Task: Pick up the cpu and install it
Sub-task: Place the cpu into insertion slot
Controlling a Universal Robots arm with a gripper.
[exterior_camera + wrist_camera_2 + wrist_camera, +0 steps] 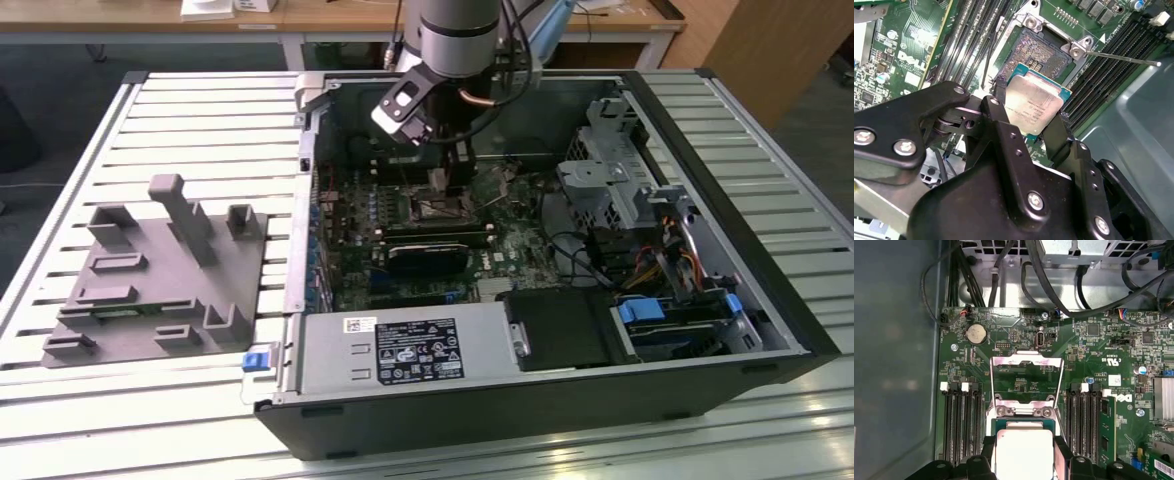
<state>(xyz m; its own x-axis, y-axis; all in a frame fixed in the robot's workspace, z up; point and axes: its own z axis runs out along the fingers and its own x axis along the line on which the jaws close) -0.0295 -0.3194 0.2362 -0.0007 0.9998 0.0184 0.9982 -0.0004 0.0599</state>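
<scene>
The arm (454, 40) reaches down from the far side into the open computer case (534, 400). The case lies on a table (200, 110) made of metal slats.

In the second wrist view the gripper (1030, 112) is clamped on the cpu (1038, 100). A black finger (996, 117) presses on each side of the small square chip. Its shiny silver top faces the camera.

The cpu is held over one edge of the socket (1041, 47) on the green board (884, 65). It looks to be just above the socket and not sitting in it, but I cannot tell for sure if they touch.

The socket is open. In the first wrist view its metal frame (1026, 360) stands lifted up. The thin metal lever (1124, 59) sticks out to one side. Long black memory slots (961, 420) run along both sides of the socket. A round battery (975, 333) sits on the board past the frame.

On the exterior view's left, a grey tray (147, 280) rests on the table, well apart from the gripper.
</scene>
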